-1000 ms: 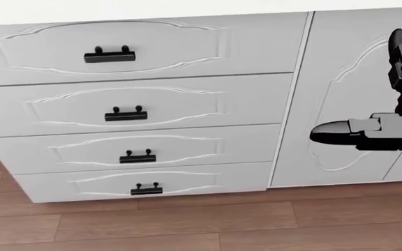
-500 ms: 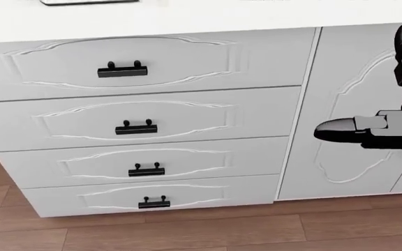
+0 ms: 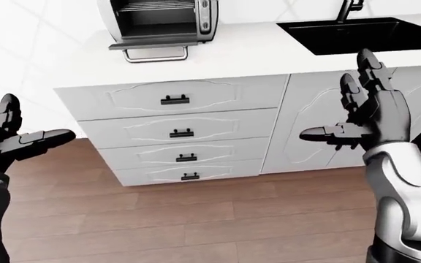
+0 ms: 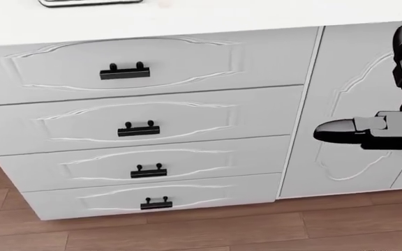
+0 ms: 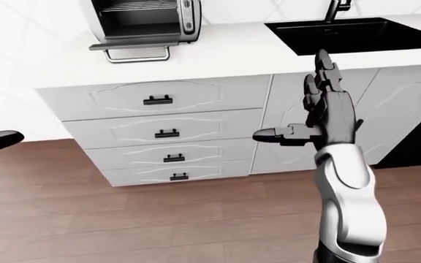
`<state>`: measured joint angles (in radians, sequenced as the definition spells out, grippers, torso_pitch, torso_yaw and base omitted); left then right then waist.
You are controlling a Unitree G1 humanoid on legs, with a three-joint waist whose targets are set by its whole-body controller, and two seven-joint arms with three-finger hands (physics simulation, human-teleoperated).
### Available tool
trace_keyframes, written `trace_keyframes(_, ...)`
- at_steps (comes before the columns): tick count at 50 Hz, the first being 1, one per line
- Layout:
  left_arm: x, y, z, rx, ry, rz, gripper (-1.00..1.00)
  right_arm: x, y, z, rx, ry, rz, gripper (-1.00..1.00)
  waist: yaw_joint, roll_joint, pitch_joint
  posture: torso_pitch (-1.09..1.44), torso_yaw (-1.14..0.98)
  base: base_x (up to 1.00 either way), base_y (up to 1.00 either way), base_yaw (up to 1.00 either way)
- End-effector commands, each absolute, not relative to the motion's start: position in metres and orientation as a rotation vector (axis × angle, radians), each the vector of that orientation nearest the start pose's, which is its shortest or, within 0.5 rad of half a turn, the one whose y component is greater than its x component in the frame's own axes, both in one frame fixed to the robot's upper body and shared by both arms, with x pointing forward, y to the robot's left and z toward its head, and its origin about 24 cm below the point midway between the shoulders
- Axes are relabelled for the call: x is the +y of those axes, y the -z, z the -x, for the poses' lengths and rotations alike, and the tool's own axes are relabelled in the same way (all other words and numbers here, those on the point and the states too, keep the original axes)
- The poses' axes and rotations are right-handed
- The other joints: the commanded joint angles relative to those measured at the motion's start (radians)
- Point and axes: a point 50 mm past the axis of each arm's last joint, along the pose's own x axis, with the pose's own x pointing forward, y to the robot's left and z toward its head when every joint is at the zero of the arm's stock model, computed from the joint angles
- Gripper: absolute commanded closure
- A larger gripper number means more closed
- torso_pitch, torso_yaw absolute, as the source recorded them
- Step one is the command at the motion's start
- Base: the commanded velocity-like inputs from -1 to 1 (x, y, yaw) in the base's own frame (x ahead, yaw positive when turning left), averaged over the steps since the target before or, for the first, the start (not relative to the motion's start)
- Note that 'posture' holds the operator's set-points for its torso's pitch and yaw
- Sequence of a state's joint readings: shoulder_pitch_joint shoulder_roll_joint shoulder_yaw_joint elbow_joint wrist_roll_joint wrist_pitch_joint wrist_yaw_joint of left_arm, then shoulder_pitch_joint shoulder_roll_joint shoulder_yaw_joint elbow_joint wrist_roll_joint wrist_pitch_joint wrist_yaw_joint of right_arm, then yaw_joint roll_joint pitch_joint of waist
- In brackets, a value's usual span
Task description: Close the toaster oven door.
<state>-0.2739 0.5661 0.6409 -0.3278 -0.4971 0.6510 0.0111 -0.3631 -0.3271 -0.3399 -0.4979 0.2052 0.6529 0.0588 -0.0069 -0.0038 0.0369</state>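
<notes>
The silver toaster oven [image 3: 159,19] stands on the white counter [image 3: 254,52] at the top of the left-eye view. Its door [image 3: 154,44] hangs open and flat, handle [image 3: 156,55] toward me, with the wire rack showing inside. My right hand [image 3: 356,115] is raised in front of the cabinet door at the right, fingers spread and open, holding nothing. My left hand [image 3: 24,134] is at the left edge, low, also open and empty. Both hands are well below and away from the oven. In the head view only the door's edge [image 4: 89,2] shows at the top.
A bank of white drawers [image 3: 178,129] with black handles sits under the oven. A black sink [image 3: 364,33] with a faucet [image 3: 349,8] is set into the counter at the right. Wooden floor [image 3: 159,219] fills the lower part of the views.
The head view has shifted down and slightly right, so the camera tilted up a little; the oven door edge came into view. The right hand stays about where it was.
</notes>
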Motion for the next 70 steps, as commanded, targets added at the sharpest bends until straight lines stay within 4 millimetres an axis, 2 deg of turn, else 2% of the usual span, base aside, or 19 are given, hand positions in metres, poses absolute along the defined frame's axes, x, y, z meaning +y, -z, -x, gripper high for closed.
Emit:
trace_keyframes(1,0.326,-0.2365,-0.2355,-0.31,-0.366,-0.021,-1.0,-0.2246,-0.2286,-0.265,-0.356,0.084,0.111,-1.0,0.004,0.003,-0.011,0.0,0.0,0.03,0.12,0.0)
trace_keyframes(4,0.3264,-0.2364,-0.2354,-0.31,-0.369,-0.024,-1.0,-0.2243,-0.2287,-0.2648,-0.355,0.083,0.11,-1.0,-0.002,0.053,-0.01,0.0,0.0,0.03,0.13,0.0)
trace_keyframes(6,0.3257,-0.236,-0.2354,-0.309,-0.366,-0.026,-1.0,-0.2243,-0.2288,-0.2648,-0.356,0.082,0.11,-1.0,-0.002,0.128,-0.029,0.0,0.0,0.03,0.12,0.0)
trace_keyframes(7,0.3255,-0.2365,-0.2352,-0.31,-0.366,-0.026,-1.0,-0.2242,-0.2293,-0.2646,-0.356,0.082,0.11,-1.0,0.006,0.077,-0.017,0.0,0.0,0.03,0.12,0.0)
trace_keyframes(11,0.3257,-0.2368,-0.2352,-0.311,-0.366,-0.025,-1.0,-0.2237,-0.2305,-0.2638,-0.358,0.08,0.11,-1.0,0.006,0.068,-0.016,0.0,0.0,0.04,0.12,0.0)
trace_keyframes(19,0.3248,-0.2378,-0.2347,-0.32,-0.361,-0.026,-1.0,-0.2233,-0.2308,-0.2632,-0.358,0.078,0.11,-1.0,0.008,-0.054,-0.011,0.0,0.0,0.05,0.12,0.0)
trace_keyframes(20,0.3251,-0.2378,-0.2348,-0.319,-0.362,-0.026,-1.0,-0.2232,-0.231,-0.2631,-0.359,0.078,0.11,-1.0,0.0,-0.017,-0.012,0.0,0.0,0.09,0.12,0.0)
trace_keyframes(22,0.3258,-0.2381,-0.2346,-0.318,-0.362,-0.024,-1.0,-0.2231,-0.2309,-0.263,-0.358,0.077,0.11,-1.0,0.004,-0.033,-0.014,0.0,0.0,0.08,0.11,0.0)
trace_keyframes(27,0.3257,-0.2379,-0.2344,-0.317,-0.361,-0.025,-1.0,-0.223,-0.2309,-0.2626,-0.358,0.076,0.109,-1.0,0.003,0.01,-0.003,0.0,0.0,0.09,0.1,0.0)
trace_keyframes(31,0.3258,-0.2379,-0.2343,-0.317,-0.362,-0.025,-1.0,-0.2229,-0.231,-0.2624,-0.358,0.075,0.108,-1.0,-0.005,0.113,-0.018,0.0,0.0,0.1,0.1,0.0)
trace_keyframes(42,0.3261,-0.2381,-0.2343,-0.316,-0.363,-0.023,-1.0,-0.2231,-0.2322,-0.2622,-0.359,0.075,0.105,-1.0,0.01,0.006,-0.002,0.0,0.0,0.1,0.09,0.0)
trace_keyframes(45,0.3261,-0.2381,-0.2343,-0.315,-0.363,-0.022,-1.0,-0.223,-0.232,-0.2621,-0.356,0.076,0.099,-1.0,0.012,-0.067,-0.022,0.0,0.0,0.12,0.05,0.0)
trace_keyframes(46,0.3263,-0.2381,-0.2343,-0.315,-0.363,-0.022,-1.0,-0.2229,-0.2324,-0.262,-0.356,0.075,0.098,-1.0,0.002,-0.014,-0.01,0.0,0.0,0.13,0.04,0.0)
trace_keyframes(51,0.3263,-0.2383,-0.2341,-0.315,-0.364,-0.021,-1.0,-0.2227,-0.2324,-0.2618,-0.357,0.073,0.097,-1.0,0.005,-0.005,-0.006,0.0,0.0,0.17,0.01,0.0)
trace_keyframes(57,0.3261,-0.2384,-0.2341,-0.315,-0.364,-0.021,-1.0,-0.2233,-0.2319,-0.262,-0.355,0.075,0.098,-1.0,-0.005,0.11,-0.006,0.0,0.0,0.18,0.0,0.0)
trace_keyframes(58,0.3262,-0.2385,-0.234,-0.315,-0.364,-0.021,-1.0,-0.2234,-0.232,-0.2621,-0.356,0.075,0.098,-1.0,0.006,0.076,-0.002,0.0,0.0,0.18,0.0,0.0)
trace_keyframes(60,0.3262,-0.2388,-0.2339,-0.316,-0.364,-0.021,-1.0,-0.2236,-0.2322,-0.262,-0.355,0.075,0.098,-1.0,0.005,0.088,-0.002,0.0,0.0,0.18,0.0,0.0)
trace_keyframes(66,0.3264,-0.2388,-0.2343,-0.316,-0.365,-0.021,-1.0,-0.2241,-0.2329,-0.2623,-0.356,0.079,0.099,-1.0,0.014,0.03,-0.001,0.0,0.0,0.18,0.0,0.0)
trace_keyframes(70,0.327,-0.2384,-0.2343,-0.315,-0.366,-0.021,-1.0,-0.2235,-0.2332,-0.2622,-0.356,0.076,0.099,-1.0,0.018,-0.07,-0.023,0.0,0.0,0.18,0.0,0.0)
